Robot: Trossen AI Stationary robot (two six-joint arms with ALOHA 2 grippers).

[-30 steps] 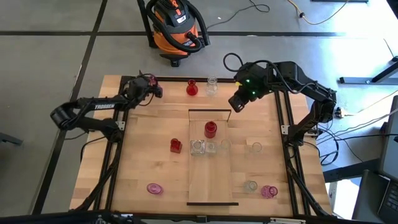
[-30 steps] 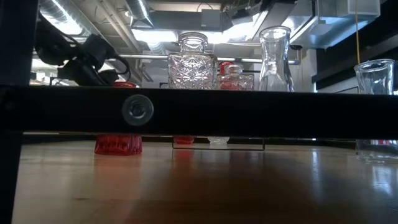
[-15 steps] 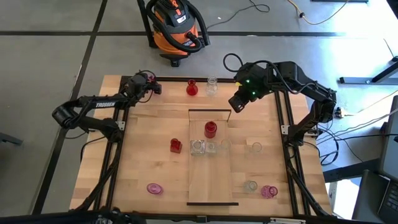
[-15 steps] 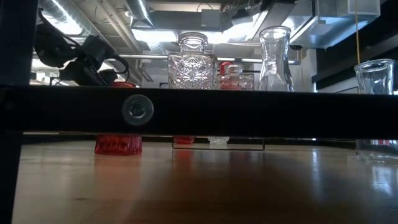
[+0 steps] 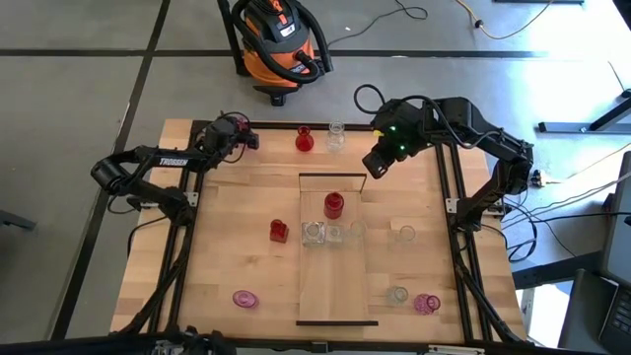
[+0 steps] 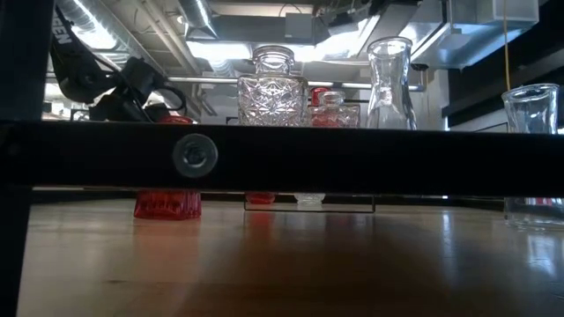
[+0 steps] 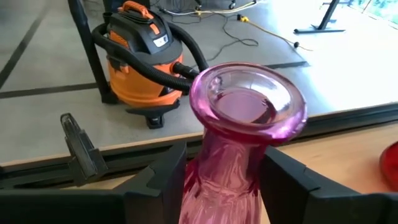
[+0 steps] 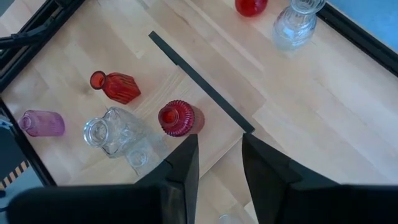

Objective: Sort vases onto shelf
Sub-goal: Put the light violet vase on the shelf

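Pink translucent vase (image 7: 239, 149), flared mouth upward, was between the closing fingers (image 7: 158, 186) of the left gripper (image 5: 235, 131) at the table's far left corner. Orange-and-black shop vacuum (image 7: 140, 53) stood on the grey floor beyond the table edge.

Right gripper (image 5: 378, 163) hung over the table near the far right end of the shelf (image 5: 337, 286); its fingers (image 8: 183, 168) stood apart with nothing between them.

On the shelf: one red vase (image 5: 333, 204) toward the far end; a cut-glass clear vase (image 5: 314, 233) and two smaller clear vases beside it in a row across the middle.

On the bare table (image 5: 227, 247): a red vase (image 5: 279, 231) just left of the shelf; a red vase (image 5: 304, 140) and a clear vase (image 5: 335, 135) side by side at the far edge; a pink vase (image 5: 245, 298) at the near left; a clear vase (image 5: 405, 234) right of the shelf; a clear vase (image 5: 396, 294) and a pink vase (image 5: 427, 303) together at the near right.
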